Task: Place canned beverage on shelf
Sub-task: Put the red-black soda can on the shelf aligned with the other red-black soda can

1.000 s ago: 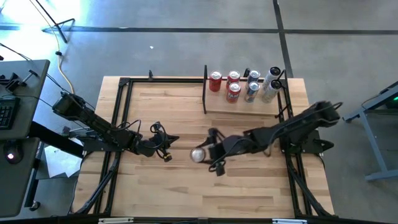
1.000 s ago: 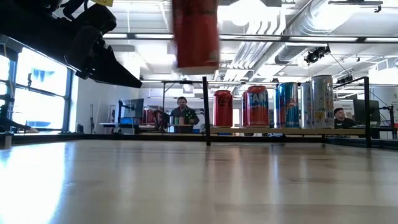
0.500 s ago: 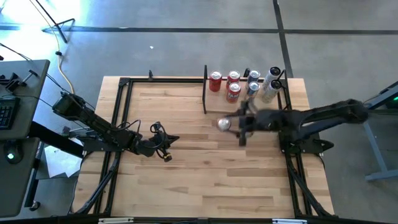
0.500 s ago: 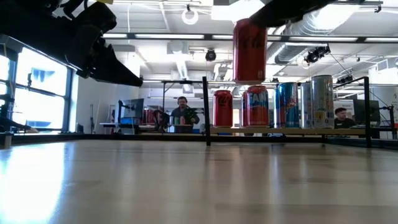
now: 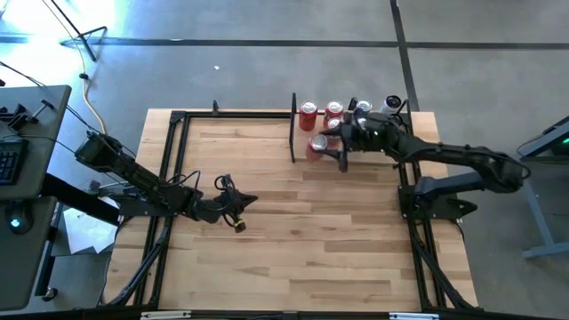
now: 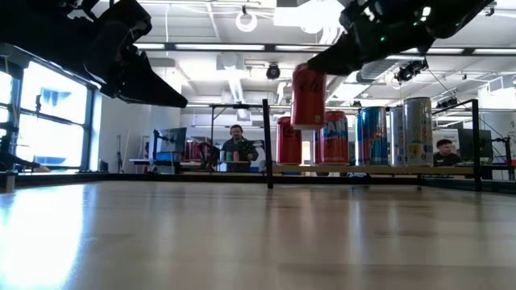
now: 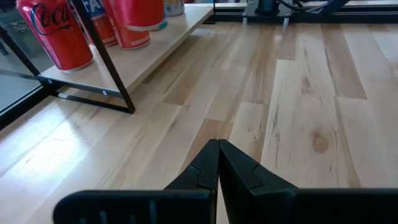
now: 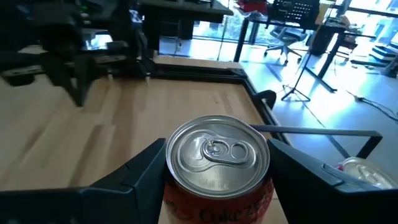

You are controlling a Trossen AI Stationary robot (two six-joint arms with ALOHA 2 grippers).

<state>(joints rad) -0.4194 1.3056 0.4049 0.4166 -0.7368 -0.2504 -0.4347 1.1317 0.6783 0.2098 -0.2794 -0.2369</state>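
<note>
A: Item one, far left of the table [image 5: 267, 267]?

B: Left arm, lying low across the light-wood top. The left gripper [image 5: 238, 203] sits near the table's middle, well apart from the shelf. In the left wrist view its two dark fingers [image 7: 217, 163] meet tip to tip, closed on nothing.

A: Item two, moving right?

B: The upright black divider panel [image 5: 293, 129], standing at the shelf's left end. In the low view it shows as a thin dark post [image 6: 267, 143].

A: Item three?

B: The shelf [image 5: 356, 156] itself, a low light-wood ledge edged by thin black bars, at the table's far right. Stock on it: a red can [image 5: 308, 113] beside the divider, a second red can [image 5: 333, 110], a blue can [image 5: 363, 109] and a tall pale can [image 5: 388, 108] at the right end. The low view shows these upright in a row along the ledge [image 6: 379, 170].

A: Item four, the can in hand?

B: A red cola can [image 5: 317, 145], upright, held in the air just in front of the shelf's left part, near the divider. In the low view it hangs clear above the ledge [image 6: 308, 96], in front of the shelved cans.

A: And the holder?

B: The right gripper [image 5: 333, 145], reaching in from the right arm. The right wrist view shows its fingers [image 8: 134, 177] clamped against either side of the can, silver top [image 8: 217, 152] facing the camera.

A: Beyond the table?

B: A person [image 6: 236, 147], seated far back in the room.
</note>
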